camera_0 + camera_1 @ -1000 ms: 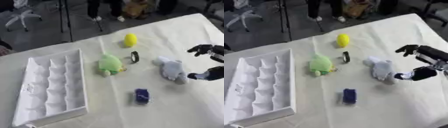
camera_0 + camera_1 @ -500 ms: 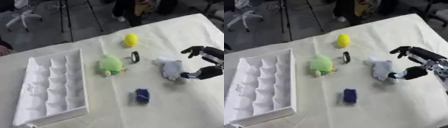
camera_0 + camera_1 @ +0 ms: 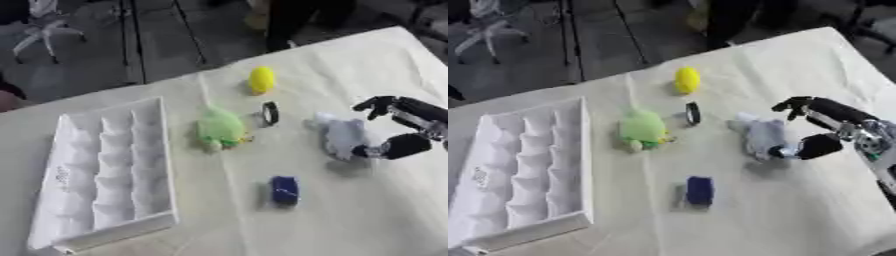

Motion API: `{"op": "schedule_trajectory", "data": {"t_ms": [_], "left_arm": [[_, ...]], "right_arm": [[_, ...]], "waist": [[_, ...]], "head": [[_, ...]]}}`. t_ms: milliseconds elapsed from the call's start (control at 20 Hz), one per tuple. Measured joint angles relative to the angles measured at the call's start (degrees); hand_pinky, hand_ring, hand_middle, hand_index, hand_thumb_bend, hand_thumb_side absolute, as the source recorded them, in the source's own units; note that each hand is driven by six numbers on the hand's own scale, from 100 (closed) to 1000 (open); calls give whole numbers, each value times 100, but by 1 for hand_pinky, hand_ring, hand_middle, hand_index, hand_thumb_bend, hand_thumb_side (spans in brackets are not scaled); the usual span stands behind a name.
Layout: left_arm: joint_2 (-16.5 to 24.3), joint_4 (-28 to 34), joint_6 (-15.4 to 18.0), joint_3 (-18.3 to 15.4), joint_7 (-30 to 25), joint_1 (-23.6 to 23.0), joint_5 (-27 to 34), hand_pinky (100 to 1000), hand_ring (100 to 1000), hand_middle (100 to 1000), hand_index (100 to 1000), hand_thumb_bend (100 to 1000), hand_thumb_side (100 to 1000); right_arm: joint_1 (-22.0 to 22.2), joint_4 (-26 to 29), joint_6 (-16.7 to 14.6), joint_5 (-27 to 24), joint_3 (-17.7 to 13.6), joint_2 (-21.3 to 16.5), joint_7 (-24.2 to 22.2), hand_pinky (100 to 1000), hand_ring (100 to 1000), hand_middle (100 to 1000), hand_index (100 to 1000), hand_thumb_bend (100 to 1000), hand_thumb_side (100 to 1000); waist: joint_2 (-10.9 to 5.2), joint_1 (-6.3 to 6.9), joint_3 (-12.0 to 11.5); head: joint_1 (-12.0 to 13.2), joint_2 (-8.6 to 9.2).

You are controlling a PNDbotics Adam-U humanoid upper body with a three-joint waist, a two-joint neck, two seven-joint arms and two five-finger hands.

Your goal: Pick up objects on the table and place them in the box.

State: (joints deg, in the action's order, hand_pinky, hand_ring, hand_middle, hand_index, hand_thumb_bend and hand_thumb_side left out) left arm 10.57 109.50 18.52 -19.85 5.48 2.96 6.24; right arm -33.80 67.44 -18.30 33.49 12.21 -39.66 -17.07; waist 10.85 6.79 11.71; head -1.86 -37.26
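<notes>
A grey plush toy (image 3: 344, 137) lies on the white cloth right of centre. My right hand (image 3: 826, 128) reaches in from the right edge, fingers spread above and thumb below, open around the toy's right end and close to it. A green plush toy (image 3: 220, 128) lies at the middle, with a black ring-shaped thing (image 3: 270, 113) standing just right of it. A yellow oval thing (image 3: 261, 79) sits farther back. A small blue block (image 3: 284, 189) lies nearer the front. The white compartment box (image 3: 105, 170) stands at the left. My left hand shows in neither view.
The table's cloth (image 3: 367, 215) is bare at the front right. Beyond the far edge are a dark floor, an office chair (image 3: 45, 27) and a person's legs (image 3: 302, 20).
My right hand has moved left toward the grey plush toy, now bracketing its right end. The toys and the box have stayed put.
</notes>
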Motion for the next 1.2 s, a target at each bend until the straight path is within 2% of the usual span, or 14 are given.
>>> {"op": "schedule_trajectory", "data": {"t_ms": [700, 800, 850, 900, 950, 1000, 1050, 1100, 1150, 1200], "left_arm": [[0, -2, 0, 28, -20, -1, 25, 1000, 760, 762, 730, 400, 1000], [0, -3, 2, 28, -26, -1, 28, 1000, 761, 762, 731, 399, 1000], [0, -4, 3, 28, -28, -1, 29, 1000, 760, 762, 731, 399, 1000], [0, -4, 4, 29, -29, -1, 30, 1000, 760, 762, 731, 399, 1000], [0, -5, 5, 29, -30, -3, 31, 1000, 761, 762, 731, 398, 1000], [0, -8, 6, 29, -31, -4, 32, 1000, 761, 762, 731, 398, 1000], [0, -15, 7, 30, -33, -4, 33, 1000, 761, 762, 730, 398, 1000], [0, -20, 9, 30, -35, -4, 33, 1000, 761, 762, 730, 398, 1000], [0, -25, 9, 30, -35, -4, 34, 1000, 761, 762, 731, 398, 1000], [0, -31, 10, 30, -36, -4, 34, 1000, 761, 762, 731, 398, 1000]], "right_arm": [[-41, -220, -210, 258, 131, 213, -196, 816, 763, 846, 921, 627, 486], [-62, -235, -227, 297, 133, 231, -183, 782, 732, 817, 894, 619, 482], [-82, -244, -227, 320, 132, 244, -154, 693, 636, 749, 837, 599, 467], [-111, -249, -218, 335, 131, 258, -108, 693, 636, 749, 837, 599, 467], [-124, -253, -203, 360, 132, 266, -50, 568, 522, 633, 751, 543, 429], [-138, -256, -179, 380, 131, 272, 21, 568, 522, 633, 751, 543, 429], [-147, -260, -151, 399, 132, 279, 93, 436, 419, 523, 649, 439, 392], [-148, -262, -120, 414, 132, 292, 168, 436, 419, 523, 649, 439, 392], [-148, -262, -91, 420, 132, 304, 240, 364, 359, 457, 567, 379, 397], [-148, -262, -61, 420, 132, 307, 308, 364, 359, 457, 567, 379, 397]], "waist": [[-29, 1, -21], [-29, 2, -29], [-29, 2, -32], [-29, 2, -39], [-29, 2, -44], [-29, 2, -44], [-29, 2, -44], [-29, 2, -44], [-29, 2, -44], [-29, 2, -44]], "head": [[-43, -49], [-47, -49], [-49, -49], [-55, -49], [-62, -49], [-67, -49], [-70, -49], [-73, -49], [-77, -49], [-79, -49]]}}
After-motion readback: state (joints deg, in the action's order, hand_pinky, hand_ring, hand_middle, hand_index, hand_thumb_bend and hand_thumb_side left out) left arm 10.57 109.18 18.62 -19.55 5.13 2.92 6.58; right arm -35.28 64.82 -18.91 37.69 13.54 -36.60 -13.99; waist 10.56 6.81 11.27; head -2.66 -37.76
